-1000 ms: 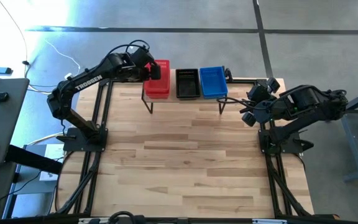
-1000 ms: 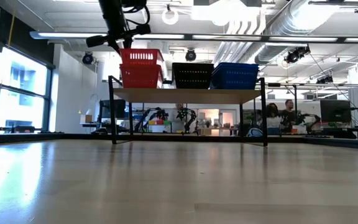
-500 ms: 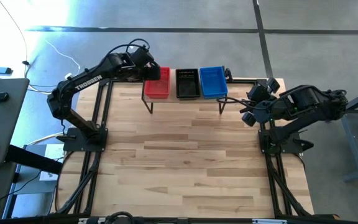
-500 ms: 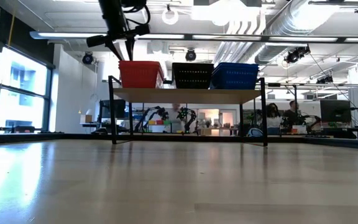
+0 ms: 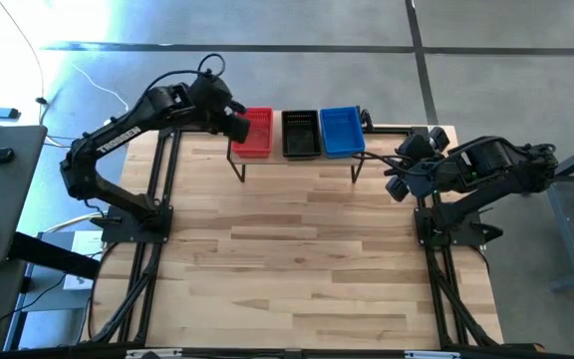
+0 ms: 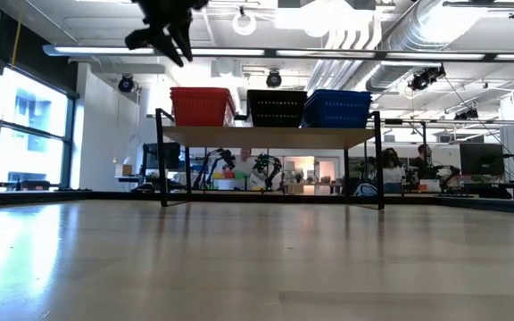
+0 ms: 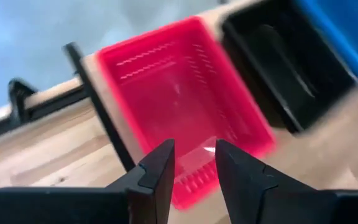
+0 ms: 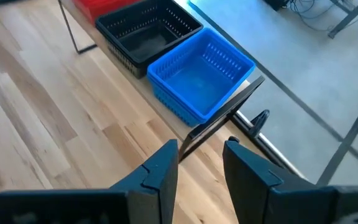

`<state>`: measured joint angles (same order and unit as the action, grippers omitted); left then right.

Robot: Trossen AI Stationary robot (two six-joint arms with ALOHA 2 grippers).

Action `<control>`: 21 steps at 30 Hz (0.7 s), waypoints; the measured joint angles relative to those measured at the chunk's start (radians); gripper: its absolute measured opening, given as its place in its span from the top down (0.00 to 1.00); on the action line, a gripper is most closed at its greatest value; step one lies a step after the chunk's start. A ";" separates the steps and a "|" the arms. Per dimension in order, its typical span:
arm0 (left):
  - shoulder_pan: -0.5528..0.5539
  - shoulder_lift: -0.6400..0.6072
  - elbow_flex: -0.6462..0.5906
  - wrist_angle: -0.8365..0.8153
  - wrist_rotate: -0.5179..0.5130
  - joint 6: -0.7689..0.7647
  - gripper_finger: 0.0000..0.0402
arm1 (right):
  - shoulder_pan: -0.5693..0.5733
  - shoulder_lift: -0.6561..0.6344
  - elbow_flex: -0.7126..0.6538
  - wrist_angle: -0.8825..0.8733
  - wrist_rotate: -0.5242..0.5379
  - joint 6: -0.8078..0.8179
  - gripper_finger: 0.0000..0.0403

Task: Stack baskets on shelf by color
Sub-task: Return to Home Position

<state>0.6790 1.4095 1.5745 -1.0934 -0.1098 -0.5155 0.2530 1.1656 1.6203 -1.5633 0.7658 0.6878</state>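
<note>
Three baskets stand side by side on the shelf (image 6: 270,135) at the table's far edge: red (image 5: 257,133) on the left, black (image 5: 300,134) in the middle, blue (image 5: 342,131) on the right. In the low view the red basket (image 6: 202,106) rests by its bottom on the plank. My left gripper (image 7: 194,163) hangs open above that basket's left end, well clear of its rim, as the low view shows (image 6: 169,37). My right gripper (image 8: 201,158) waits open off the shelf's right end, nothing between its fingers.
The shelf's thin black legs (image 5: 237,165) stand on the wooden tabletop (image 5: 297,259), which lies bare toward the near edge. The black basket (image 7: 278,68) sits close beside the red one. Beyond the table, people sit at desks in the room (image 6: 391,165).
My left gripper has opened and let go of a red basket, which has dropped down into the red one on the shelf, so the red pile stands lower. The gripper has then risen a little.
</note>
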 joint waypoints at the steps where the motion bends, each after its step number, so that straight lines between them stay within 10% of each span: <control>1: -0.010 -0.012 0.000 -0.001 0.007 0.030 0.73 | 0.000 0.000 0.000 0.005 0.000 0.014 0.72; 12: -0.141 -0.229 -0.272 0.143 0.049 0.130 0.74 | 0.000 0.000 0.000 0.090 0.012 0.183 0.72; 21: -0.181 -0.489 -0.641 0.498 0.302 0.153 0.79 | 0.000 0.000 0.000 0.254 0.015 0.165 0.72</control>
<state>0.4980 0.9203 0.9331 -0.5954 0.1922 -0.3620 0.2531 1.1656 1.6203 -1.3097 0.7809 0.8528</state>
